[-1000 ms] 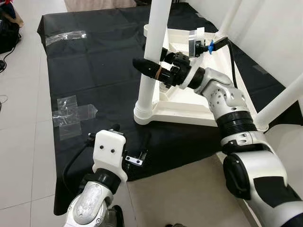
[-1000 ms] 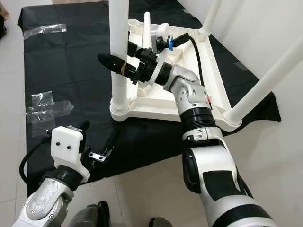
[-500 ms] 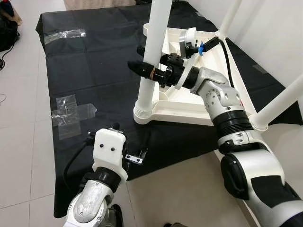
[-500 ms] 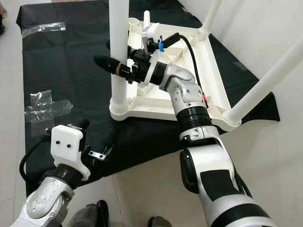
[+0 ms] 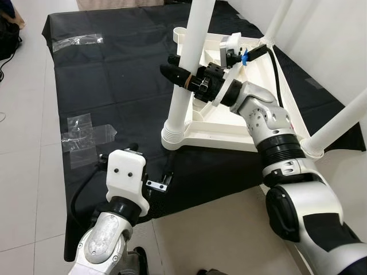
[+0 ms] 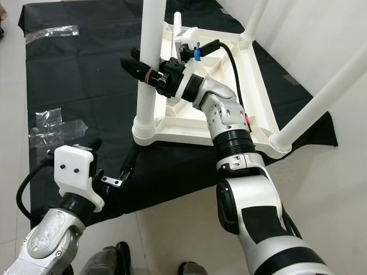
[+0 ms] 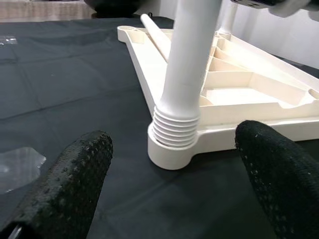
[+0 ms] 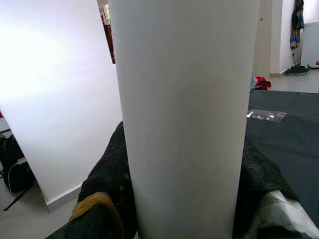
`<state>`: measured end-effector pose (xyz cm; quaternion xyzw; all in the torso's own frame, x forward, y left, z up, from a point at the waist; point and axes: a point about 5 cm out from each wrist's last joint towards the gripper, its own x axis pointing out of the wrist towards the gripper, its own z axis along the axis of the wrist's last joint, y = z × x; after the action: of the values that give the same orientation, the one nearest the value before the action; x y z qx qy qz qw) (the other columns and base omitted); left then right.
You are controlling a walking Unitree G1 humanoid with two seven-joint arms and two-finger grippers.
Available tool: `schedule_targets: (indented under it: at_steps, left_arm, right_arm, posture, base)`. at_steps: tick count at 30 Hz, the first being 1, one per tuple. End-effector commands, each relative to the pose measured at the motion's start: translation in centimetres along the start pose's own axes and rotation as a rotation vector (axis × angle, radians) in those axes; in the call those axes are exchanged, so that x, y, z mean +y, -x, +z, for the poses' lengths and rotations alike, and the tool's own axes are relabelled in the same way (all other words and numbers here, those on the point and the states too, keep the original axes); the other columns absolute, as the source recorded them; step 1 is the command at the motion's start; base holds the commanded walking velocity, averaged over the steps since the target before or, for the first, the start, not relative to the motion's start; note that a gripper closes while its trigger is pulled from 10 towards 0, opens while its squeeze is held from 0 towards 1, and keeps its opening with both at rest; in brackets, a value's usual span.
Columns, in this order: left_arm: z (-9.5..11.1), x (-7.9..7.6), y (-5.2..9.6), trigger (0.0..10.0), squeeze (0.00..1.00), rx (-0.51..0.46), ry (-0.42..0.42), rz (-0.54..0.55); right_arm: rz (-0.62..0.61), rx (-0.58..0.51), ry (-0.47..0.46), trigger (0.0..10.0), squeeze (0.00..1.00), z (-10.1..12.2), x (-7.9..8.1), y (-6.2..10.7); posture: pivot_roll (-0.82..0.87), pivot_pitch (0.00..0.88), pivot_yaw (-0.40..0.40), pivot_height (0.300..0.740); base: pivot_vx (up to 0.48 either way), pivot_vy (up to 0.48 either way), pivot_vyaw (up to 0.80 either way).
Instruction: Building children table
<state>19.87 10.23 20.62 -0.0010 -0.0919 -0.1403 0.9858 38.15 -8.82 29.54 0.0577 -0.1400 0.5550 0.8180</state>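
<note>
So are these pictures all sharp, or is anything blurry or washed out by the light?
Both eye views are sharp and evenly lit, with soft glare on the crinkled clear plastic wrap. In the left wrist view the left gripper's black fingers are close and soft, while the white plastic table leg stays crisp. In the right wrist view that leg looms large and a white wall is overexposed.
</note>
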Motion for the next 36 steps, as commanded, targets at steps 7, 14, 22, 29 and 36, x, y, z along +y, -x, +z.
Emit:
schedule_targets:
  at_steps: [7, 14, 22, 29, 36]
  left_arm:
    - [-0.3, 0.5, 0.0, 10.0, 0.00, 0.019, -0.019, 0.004]
    - [0.0, 1.0, -0.1, 10.0, 0.00, 0.009, -0.037, 0.017]
    - [0.1, 1.2, -0.2, 10.0, 0.00, 0.002, -0.045, 0.019]
    - [0.2, 1.3, -0.3, 10.0, 0.00, -0.002, -0.046, 0.024]
    - [0.3, 1.3, -0.3, 10.0, 0.00, -0.005, -0.048, 0.027]
  right_arm:
    - [-0.006, 0.015, 0.019, 0.0, 0.00, -0.5, 0.2, 0.2]
    - [-0.043, 0.038, 0.127, 0.0, 0.00, -1.3, 1.1, -0.1]
    - [-0.043, 0.091, 0.209, 0.0, 0.00, -2.8, 2.1, -0.3]
    - [-0.183, 0.177, 0.189, 0.0, 0.00, -4.2, 1.8, -0.7]
    - [-0.319, 0.220, 0.164, 0.0, 0.00, -4.9, 1.1, -0.8]
  posture:
    - [0.06, 0.203, -0.125, 0.740]
    - [0.06, 0.199, -0.128, 0.740]
    - [0.06, 0.204, -0.130, 0.740]
    - [0.06, 0.204, -0.132, 0.740]
    - [0.05, 0.204, -0.134, 0.740]
  base:
    - [0.000, 0.000, 0.00]
    - [0.000, 0.000, 0.00]
    - [0.000, 0.000, 0.00]
    - [0.000, 0.000, 0.00]
    - [0.000, 0.000, 0.00]
